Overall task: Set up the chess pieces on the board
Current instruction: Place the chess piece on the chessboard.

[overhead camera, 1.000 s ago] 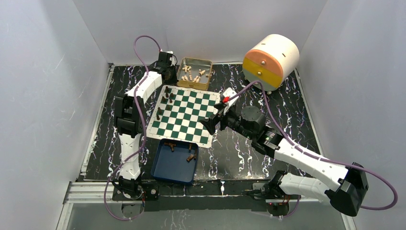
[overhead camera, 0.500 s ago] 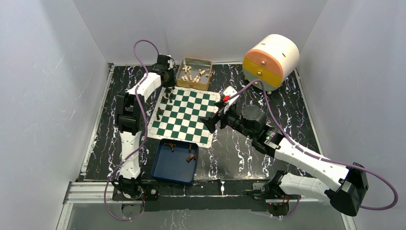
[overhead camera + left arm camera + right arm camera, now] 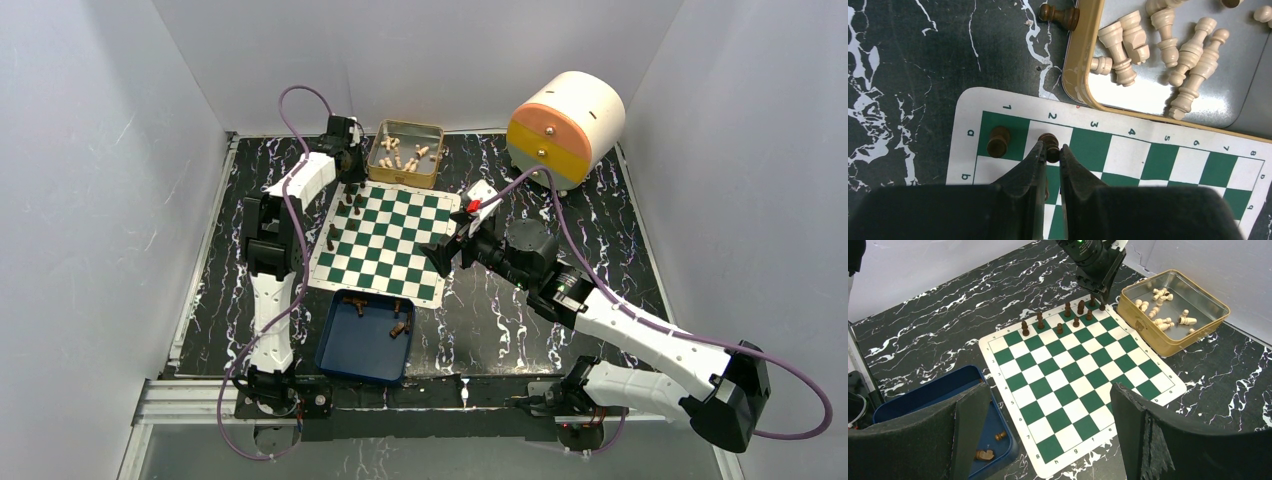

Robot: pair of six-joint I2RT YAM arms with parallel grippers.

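Note:
The green-and-white board (image 3: 395,235) lies mid-table. My left gripper (image 3: 1051,150) is shut on a small dark-brown chess piece (image 3: 1049,139) that stands at the board's far left corner, on the white square beside another brown piece (image 3: 998,141). Several more brown pieces (image 3: 1067,309) stand in two short rows along that same edge of the board (image 3: 1068,375), under the left gripper (image 3: 1096,296). My right gripper (image 3: 441,256) hovers open over the board's near right edge, nothing between its fingers (image 3: 968,425).
A blue tray (image 3: 330,345) in front of the board holds several brown pieces (image 3: 399,327). A gold tin (image 3: 1080,60) of cream pieces touches the board's far edge; one brown piece (image 3: 1060,15) lies beside it. A white, orange and yellow drum (image 3: 565,125) stands back right.
The left wrist has shifted slightly left at the board's far corner, still shut on the piece. The right arm has barely moved.

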